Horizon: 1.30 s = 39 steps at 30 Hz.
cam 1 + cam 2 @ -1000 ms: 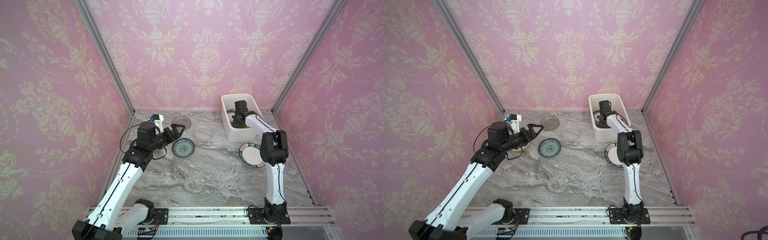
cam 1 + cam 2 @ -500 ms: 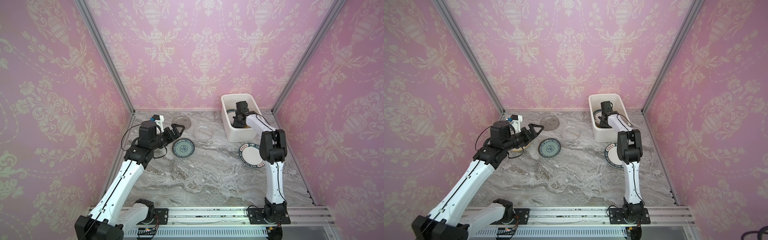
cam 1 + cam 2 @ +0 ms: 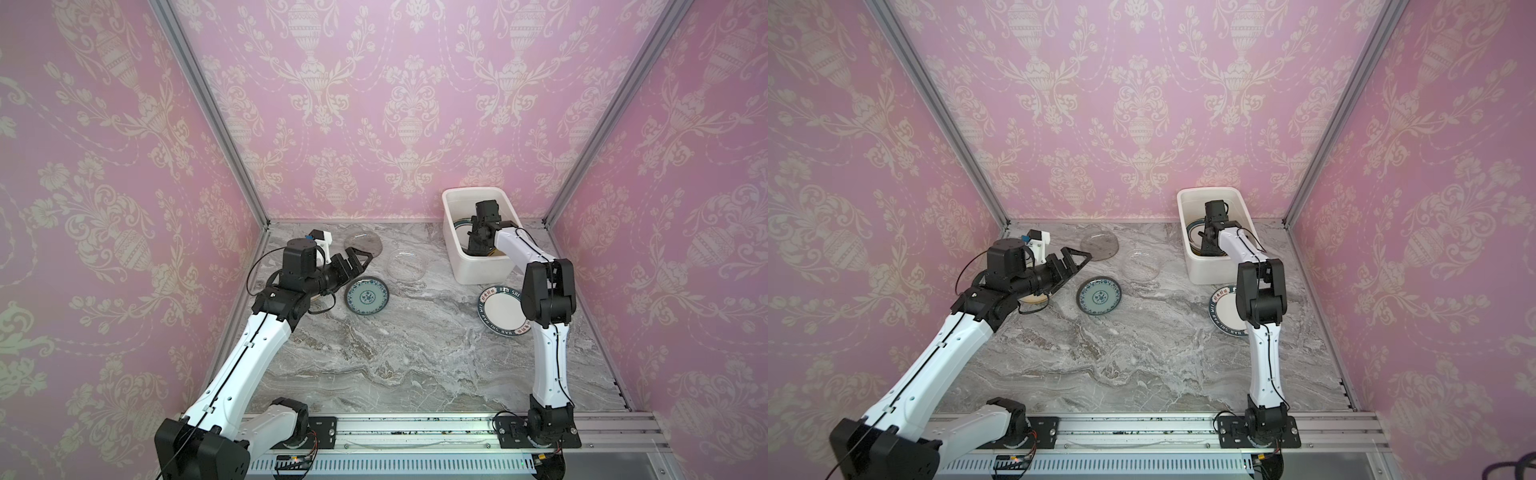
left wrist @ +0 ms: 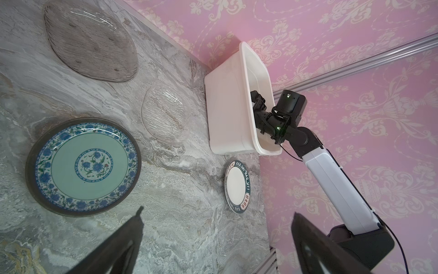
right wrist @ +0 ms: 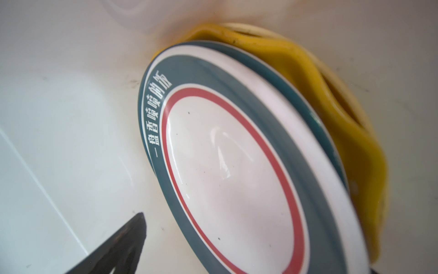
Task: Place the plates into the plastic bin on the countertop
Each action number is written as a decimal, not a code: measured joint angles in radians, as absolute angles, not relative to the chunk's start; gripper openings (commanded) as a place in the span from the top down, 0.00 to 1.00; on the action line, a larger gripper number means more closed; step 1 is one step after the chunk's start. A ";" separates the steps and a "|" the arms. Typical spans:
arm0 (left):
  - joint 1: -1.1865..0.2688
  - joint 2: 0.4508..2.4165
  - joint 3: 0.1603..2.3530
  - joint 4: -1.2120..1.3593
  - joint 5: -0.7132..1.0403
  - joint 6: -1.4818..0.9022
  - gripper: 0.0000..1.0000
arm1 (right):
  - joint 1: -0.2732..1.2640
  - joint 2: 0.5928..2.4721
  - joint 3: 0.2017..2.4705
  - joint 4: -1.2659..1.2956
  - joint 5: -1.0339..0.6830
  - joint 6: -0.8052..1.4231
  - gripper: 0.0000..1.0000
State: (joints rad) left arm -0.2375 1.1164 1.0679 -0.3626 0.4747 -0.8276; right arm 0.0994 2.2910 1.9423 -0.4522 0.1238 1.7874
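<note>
Grey marble-patterned stone with white and brownish veins makes the bench (image 3: pixel 395 353). At its far right corner stands the plastic bin (image 3: pixel 457 253), a deep white tub, smooth, with rounded corners and a rolled rim.

Inside the bin lies a glossy white plate with a dark teal rim, a thin red ring and white characters (image 5: pixel 225 166). It rests tilted on a yellow-orange plate with a wavy scalloped edge (image 5: pixel 331 106). The right gripper (image 3: pixel 475 247) reaches down into the bin. Its one visible finger (image 5: pixel 118 244) stands wide to the side, apart from the plate, so the fingers are open; the other finger is hidden.

Four plates lie flat on the bench:
- a second white plate with dark lettered rim (image 3: pixel 500 312), just in front of the bin
- a clear ribbed glass plate (image 3: pixel 407 265)
- a smoky ribbed glass plate (image 3: pixel 363 245), near the back wall
- a teal plate with blue flower pattern and dark edge (image 3: pixel 366 296)

The left gripper (image 3: pixel 360 262) hovers between the smoky and the teal plate, fingers (image 4: pixel 113 244) spread open and empty. Under the left arm a pale plate edge (image 3: pixel 1036 297) shows.
</note>
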 measured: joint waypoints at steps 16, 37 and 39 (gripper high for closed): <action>-0.237 1.099 1.182 -0.449 0.489 -0.801 0.01 | 0.061 2.094 1.863 -0.539 0.099 1.664 0.00; -0.237 1.118 1.181 -0.476 0.489 -0.794 0.01 | 0.064 2.223 2.020 -0.510 0.001 1.535 0.03; -0.237 1.138 1.181 -0.472 0.491 -0.794 0.01 | 0.061 2.217 2.049 -0.501 -0.020 1.472 0.04</action>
State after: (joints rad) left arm -0.2375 1.1381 1.1812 -0.4725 0.4908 -0.7937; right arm 0.0608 2.2166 2.0495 -0.5014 -0.0200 1.4715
